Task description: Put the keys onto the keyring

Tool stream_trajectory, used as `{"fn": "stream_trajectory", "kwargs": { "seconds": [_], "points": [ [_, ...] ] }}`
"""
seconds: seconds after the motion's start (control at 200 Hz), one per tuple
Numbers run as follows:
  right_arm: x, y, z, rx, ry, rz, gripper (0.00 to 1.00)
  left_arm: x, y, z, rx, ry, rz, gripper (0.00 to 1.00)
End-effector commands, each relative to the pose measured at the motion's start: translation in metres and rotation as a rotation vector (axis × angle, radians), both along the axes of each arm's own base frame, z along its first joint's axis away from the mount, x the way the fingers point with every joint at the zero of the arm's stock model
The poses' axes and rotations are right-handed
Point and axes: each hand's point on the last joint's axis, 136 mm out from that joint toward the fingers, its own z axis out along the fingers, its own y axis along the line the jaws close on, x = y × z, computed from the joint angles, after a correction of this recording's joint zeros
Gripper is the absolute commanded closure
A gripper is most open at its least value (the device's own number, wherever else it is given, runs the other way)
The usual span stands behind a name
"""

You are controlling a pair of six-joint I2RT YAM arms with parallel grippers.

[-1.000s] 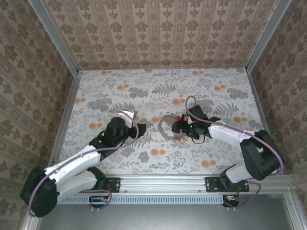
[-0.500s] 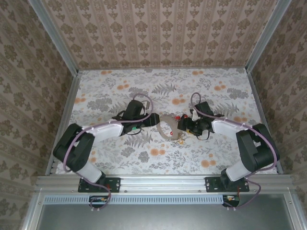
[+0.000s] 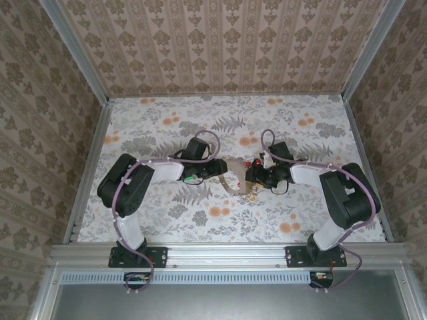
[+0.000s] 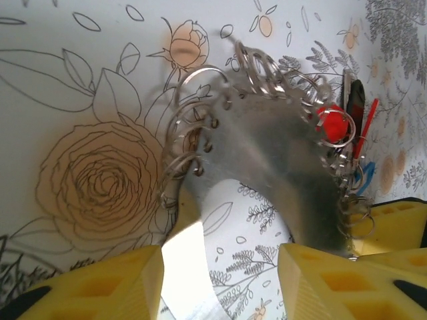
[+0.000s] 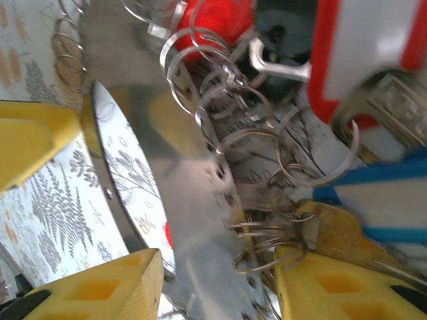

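**Keyring lies between both grippers, mid-table**

Keyring (image 3: 231, 180) sits flat near the middle of the table (image 3: 167, 127), on its flowered cloth. From above it reads as a small pale loop. The left wrist camera shows it as a curved, shiny metal band (image 4: 267, 153) shaped like a crescent. Holes run along its outer edge, and a thin wire ring hangs from many of them.

The keys (image 4: 332, 123) crowd the right-hand end of that band. A red head sits among the wire rings, with a blue one (image 4: 363, 177) just below it. In the right wrist view the red head (image 5: 220, 17) is at the top, and a yellowish key (image 5: 333, 227) lies low down among the tangled rings. A red-and-white tag (image 5: 360, 47) and a blue-edged piece (image 5: 400, 180) lie beside them (too blurred to say which ring holds what).

The left gripper (image 4: 220, 280) comes in from the left. Its yellow fingers (image 4: 100, 287) are spread, and one of the band's two legs reaches down between them. The other leg runs onto the finger on the right of that view. Whether the fingers press on the band I cannot tell.

The right gripper (image 5: 217, 283) meets it from the opposite side, fingers (image 5: 87, 287) also apart. The band passes between them, close against the finger on the left of that view, with rings bunched by the other. Again, a firm pinch cannot be made out.

Seen from above, both arms bend inward so their tips nearly meet over the keyring. Patterned walls (image 3: 220, 47) close the table in on three sides.
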Motion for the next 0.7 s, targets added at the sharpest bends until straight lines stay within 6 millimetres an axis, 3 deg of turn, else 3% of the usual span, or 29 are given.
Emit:
{"fn": "stream_trajectory", "kwargs": {
  "seconds": [0.0, 0.205, 0.3, 0.525, 0.695],
  "points": [
    [0.001, 0.008, -0.003, 0.050, -0.002, -0.003, 0.54, -0.005, -0.006, -0.005, -0.004, 0.037, -0.025, 0.53],
    [0.005, 0.017, 0.004, 0.120, -0.022, 0.018, 0.63, -0.003, -0.005, -0.012, -0.005, 0.051, -0.033, 0.54],
    [0.006, 0.016, 0.008, 0.141, -0.029, 0.017, 0.74, -0.001, -0.006, -0.008, -0.010, 0.039, -0.041, 0.53],
    [0.010, 0.005, 0.023, 0.184, -0.052, -0.020, 0.91, 0.007, -0.007, 0.024, -0.016, -0.056, -0.058, 0.53],
    [0.015, 0.002, 0.043, 0.240, -0.081, -0.035, 0.92, 0.012, 0.000, 0.047, -0.005, -0.131, -0.040, 0.50]
  ]
}}
